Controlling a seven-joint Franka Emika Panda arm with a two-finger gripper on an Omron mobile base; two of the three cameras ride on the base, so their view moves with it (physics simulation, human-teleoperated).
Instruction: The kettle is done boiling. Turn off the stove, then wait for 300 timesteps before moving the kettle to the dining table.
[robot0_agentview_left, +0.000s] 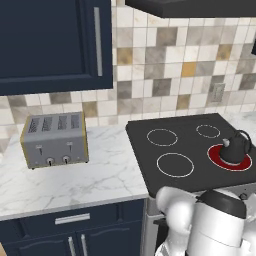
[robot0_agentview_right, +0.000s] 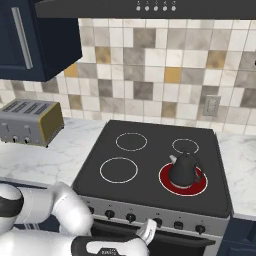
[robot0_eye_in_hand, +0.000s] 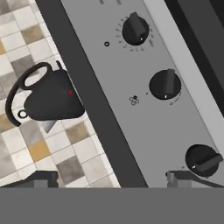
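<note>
Dark fingertips of the two-finger claw (robot0_eye_in_hand: 113, 178) stand spread wide, gripping nothing, in front of the steel oven front's row of dark knobs. Three knobs face it; the nearest dark knob (robot0_eye_in_hand: 202, 159) sits just past one tip. My judgement: centre both tips on the right knob before closing, then turn squarely. Beyond — the small grey-black kettle (robot0_agentview_right: 183, 169) rests on one red-glowing burner of the flat black glass stove (robot0_agentview_right: 150, 165); four burners, one grey four-slot toaster (robot0_agentview_left: 55, 140).

Small dark rounded kettle with arched handle (robot0_agentview_right: 184, 169) stood upright on glowing red front-right burner of flat black glass stove (robot0_agentview_right: 150, 165). Three other white-ringed burners were dark. Dark knobs lined steel front.
</note>
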